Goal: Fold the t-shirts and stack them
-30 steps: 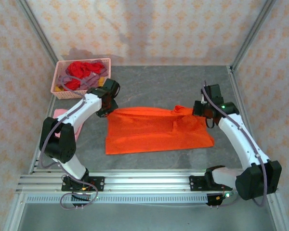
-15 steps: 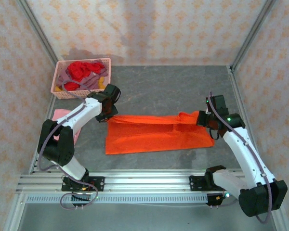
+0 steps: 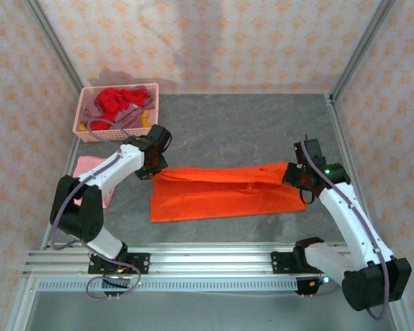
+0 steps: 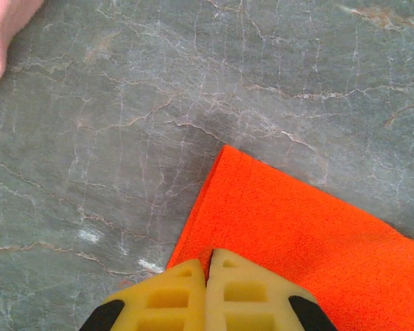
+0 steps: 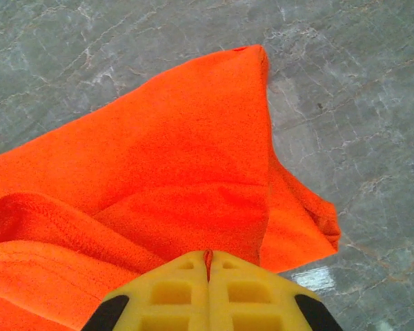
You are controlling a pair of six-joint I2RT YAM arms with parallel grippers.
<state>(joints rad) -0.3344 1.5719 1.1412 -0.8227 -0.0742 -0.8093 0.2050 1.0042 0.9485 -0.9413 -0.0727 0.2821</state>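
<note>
pink t-shirt (image 3: 88,167) lies at far left, apparently finished; more t-shirts (image 3: 117,102) wait in the basket (image 3: 100,134). we see the left gripper (image 3: 153,167) pinching the far-left corner of the orange t-shirt (image 3: 221,193), spread mid-table, and the right gripper (image 3: 294,178) pinching its far-right corner. we judge its first fold underway.

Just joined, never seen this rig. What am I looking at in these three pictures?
A robot's left arm and right arm, bolted at the near edge of a table. The wide picture looks down from above and behind them; the other two come from a camera on each wrist. An orange shirt lies on the table. The left pincer and right pincer are each shut on one end of it. A basket of more shirts sits far left, a pink shirt in front of it.
</note>
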